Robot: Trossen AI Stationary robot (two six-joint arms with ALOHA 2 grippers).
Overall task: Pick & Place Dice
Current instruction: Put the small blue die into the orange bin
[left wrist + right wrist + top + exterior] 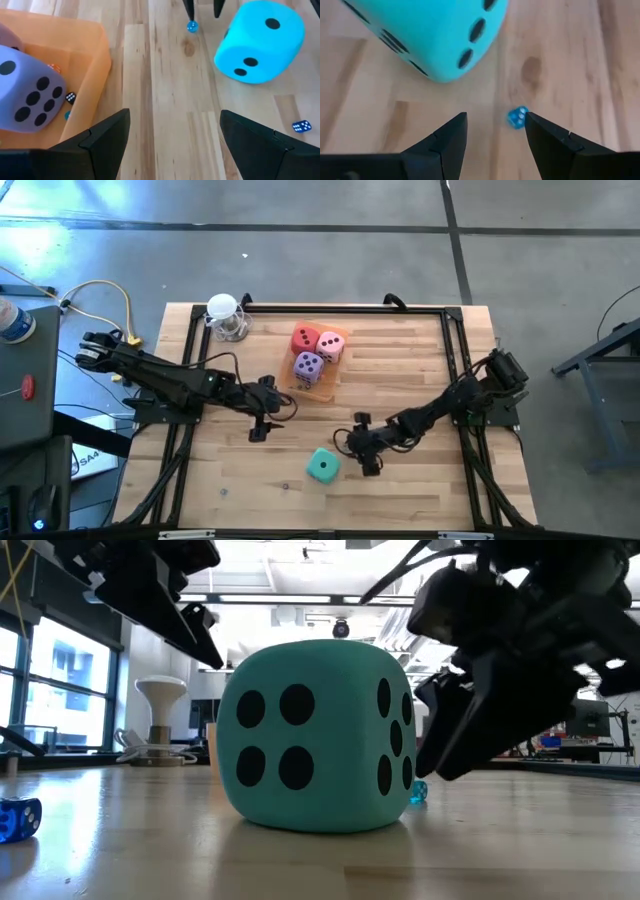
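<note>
The teal die (322, 466) sits on the wood near the table's near edge; it fills the low view (312, 735). The red die (305, 338), pink die (331, 345) and purple die (308, 366) lie in the translucent orange tray (338, 332) toward the far side. My right gripper (365, 453) is open just right of the teal die (427, 35), fingers pointing at the table beside it. My left gripper (262, 423) is open between tray and teal die, over bare wood (172, 130), with the purple die (27, 90) to one side and the teal die (260, 42) farther off.
Tiny blue dice lie on the wood: one between my right fingers (517, 117), another near the teal die (301, 126), one at the low view's left (18, 818). A white bulb-like lamp stands at the far left corner. Black rails (455, 340) frame the table.
</note>
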